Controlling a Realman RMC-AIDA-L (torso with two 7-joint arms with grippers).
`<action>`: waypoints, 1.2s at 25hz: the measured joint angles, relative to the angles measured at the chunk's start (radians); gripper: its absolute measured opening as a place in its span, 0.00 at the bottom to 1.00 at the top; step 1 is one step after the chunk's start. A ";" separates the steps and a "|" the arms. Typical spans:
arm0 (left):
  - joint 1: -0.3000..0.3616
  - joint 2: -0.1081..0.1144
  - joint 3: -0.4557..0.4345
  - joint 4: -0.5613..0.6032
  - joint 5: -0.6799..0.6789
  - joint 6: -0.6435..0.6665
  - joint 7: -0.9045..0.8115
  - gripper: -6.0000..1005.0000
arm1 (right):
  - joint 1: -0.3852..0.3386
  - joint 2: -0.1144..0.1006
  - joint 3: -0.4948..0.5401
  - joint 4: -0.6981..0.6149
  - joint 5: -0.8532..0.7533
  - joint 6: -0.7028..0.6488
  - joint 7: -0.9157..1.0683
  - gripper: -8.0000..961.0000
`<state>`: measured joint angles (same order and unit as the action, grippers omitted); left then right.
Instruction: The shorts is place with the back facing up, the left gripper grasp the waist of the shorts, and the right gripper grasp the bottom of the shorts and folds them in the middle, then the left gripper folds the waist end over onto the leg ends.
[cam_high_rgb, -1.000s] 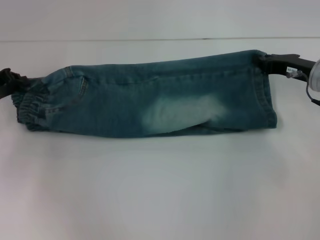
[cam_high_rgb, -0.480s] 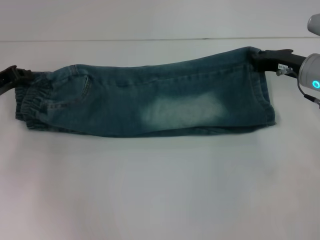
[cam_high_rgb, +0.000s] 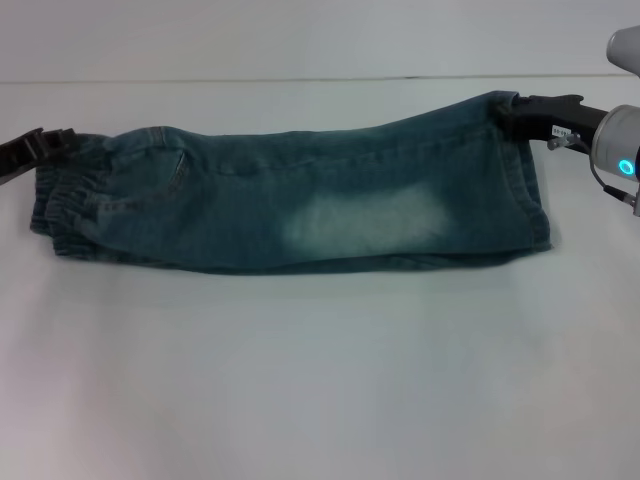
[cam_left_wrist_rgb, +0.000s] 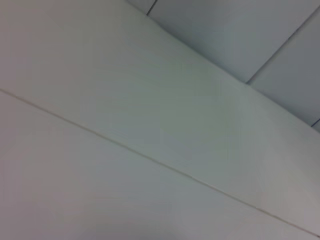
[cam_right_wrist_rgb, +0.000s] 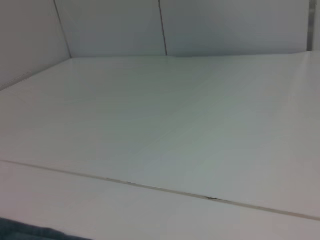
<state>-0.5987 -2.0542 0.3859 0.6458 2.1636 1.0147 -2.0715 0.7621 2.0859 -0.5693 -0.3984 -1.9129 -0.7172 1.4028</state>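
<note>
While the shorts (cam_high_rgb: 300, 205) lie folded lengthwise on the counter (cam_high_rgb: 320, 380), the left pincer (cam_high_rgb: 45, 145) pinches the waist (cam_high_rgb: 65, 205) and the right pincer (cam_high_rgb: 510, 112) the leg ends (cam_high_rgb: 530, 180), apparently keeping the fold taut.

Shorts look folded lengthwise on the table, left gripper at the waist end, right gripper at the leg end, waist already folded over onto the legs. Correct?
Not quite. In the head view the shorts lie stretched full length: the waist is at the left gripper, far from the leg ends at the right gripper. It is not folded over. The rest holds.
</note>
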 joint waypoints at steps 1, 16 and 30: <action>0.001 -0.002 0.001 0.000 -0.008 -0.004 0.007 0.20 | 0.001 0.000 0.000 0.001 0.000 0.002 0.000 0.09; 0.030 -0.006 0.006 -0.003 -0.018 -0.056 0.022 0.50 | 0.002 -0.009 -0.014 0.024 -0.003 0.025 0.017 0.59; 0.051 0.011 0.007 0.053 -0.013 0.092 0.022 0.89 | -0.063 -0.088 -0.033 -0.068 -0.003 -0.289 0.244 0.87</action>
<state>-0.5477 -2.0433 0.3931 0.6993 2.1511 1.1067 -2.0500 0.6988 1.9981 -0.6026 -0.4665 -1.9156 -1.0065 1.6473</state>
